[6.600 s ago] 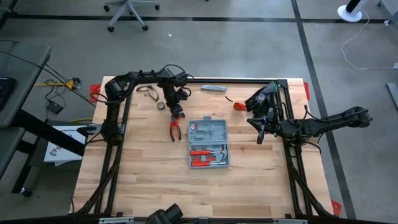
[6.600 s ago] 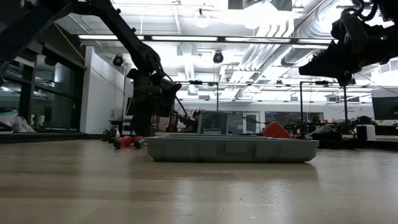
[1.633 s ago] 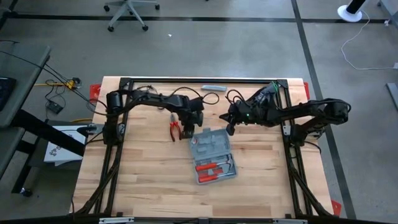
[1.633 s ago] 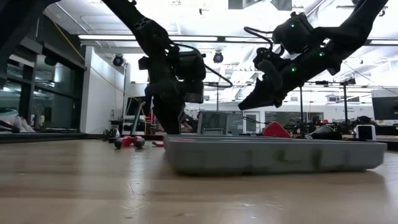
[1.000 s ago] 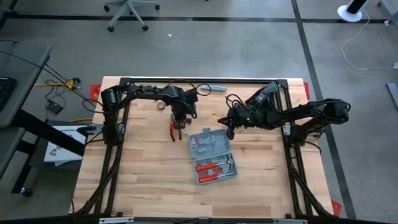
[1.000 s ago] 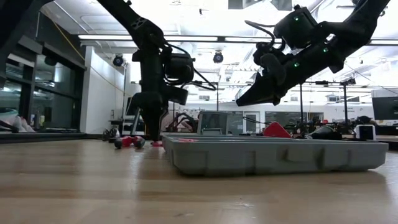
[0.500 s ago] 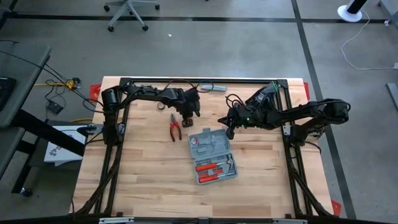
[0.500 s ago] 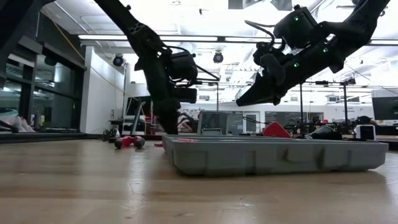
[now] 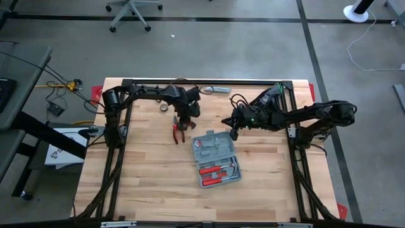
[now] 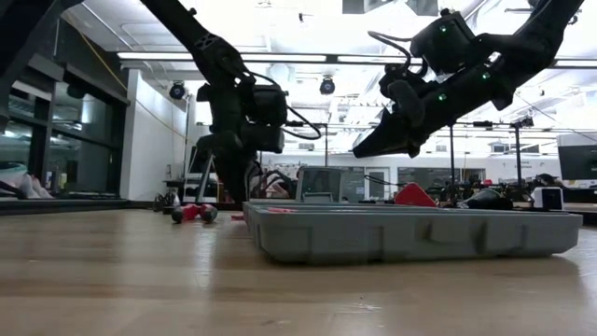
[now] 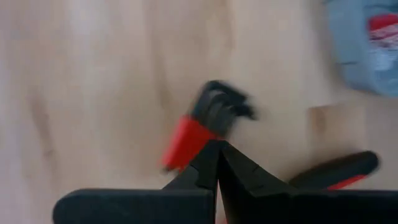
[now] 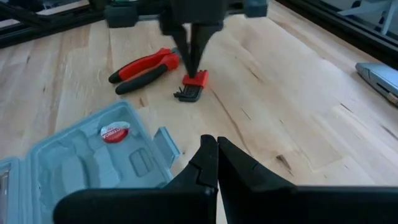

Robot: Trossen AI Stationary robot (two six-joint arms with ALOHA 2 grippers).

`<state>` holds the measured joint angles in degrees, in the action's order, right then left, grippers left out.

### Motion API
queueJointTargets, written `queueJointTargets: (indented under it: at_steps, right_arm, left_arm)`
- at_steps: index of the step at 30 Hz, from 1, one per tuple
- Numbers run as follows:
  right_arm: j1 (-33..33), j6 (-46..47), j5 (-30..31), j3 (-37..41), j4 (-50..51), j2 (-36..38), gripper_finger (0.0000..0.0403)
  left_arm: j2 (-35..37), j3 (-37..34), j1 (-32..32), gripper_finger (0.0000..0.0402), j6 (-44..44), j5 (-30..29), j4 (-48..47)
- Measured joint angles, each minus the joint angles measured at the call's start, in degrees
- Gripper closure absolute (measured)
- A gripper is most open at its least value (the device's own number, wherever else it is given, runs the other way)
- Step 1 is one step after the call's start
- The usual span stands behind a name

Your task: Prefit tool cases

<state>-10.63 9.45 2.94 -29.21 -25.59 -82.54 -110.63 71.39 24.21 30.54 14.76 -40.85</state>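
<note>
The blue-grey tool case (image 9: pixel 216 158) lies open and skewed on the wooden table, with red-handled tools (image 9: pixel 218 171) in its near half and its lid (image 12: pixel 93 162) toward the far side. Red-handled pliers (image 9: pixel 178 132) and a small hex-key set in a red holder (image 12: pixel 194 84) lie on the table beyond the case's far left corner. My left gripper (image 12: pixel 193 70) is shut and points down over the hex-key set. My right gripper (image 9: pixel 232 133) is shut and hangs slanting above the table, off the case's far right corner. My left gripper comes from above, pointing steeply down, and its shut fingertips (image 11: pixel 217 149) meet the far edge of the red holder (image 11: pixel 186 140). The hex-key set lies flat on the table. I cannot tell whether the tips press on it or stop just above it.
A slim grey bar (image 9: pixel 217 90) lies at the table's far edge, and a dark roll (image 9: pixel 164 107) lies left of my left gripper. A black frame (image 9: pixel 126 82) runs around the table. Bare wood stretches along the near side of the case.
My left gripper has stayed over the pliers and the hex-key set while its wrist has rolled and tipped. The case and my right gripper have moved and turned; the pliers have stayed roughly in place.
</note>
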Motion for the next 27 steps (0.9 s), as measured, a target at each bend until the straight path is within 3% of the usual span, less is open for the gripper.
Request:
queueJointTargets:
  at_steps: [9, 18, 24, 27]
  right_arm:
    - [0.0, 0.12, -0.04, 0.0, 0.07, 0.0, 0.0403]
    - [0.0, 0.14, -0.07, 0.0, 0.57, -0.02, 0.0403]
    - [0.0, 0.14, 0.05, 0.0, 0.66, -0.02, 0.0403]
    - [0.0, 0.7, 0.09, 0.0, 0.81, -0.02, 0.0403]
  left_arm:
    - [-0.48, -0.32, -4.63, 0.0402, -0.25, -0.84, 2.42]
    - [-4.19, -0.2, -3.77, 0.0402, -6.32, -2.7, 7.27]
    - [-4.6, 0.14, -2.13, 0.0402, -12.07, -5.9, 17.69]
    - [-4.7, 0.11, -0.98, 0.0402, -13.18, -11.69, 20.27]
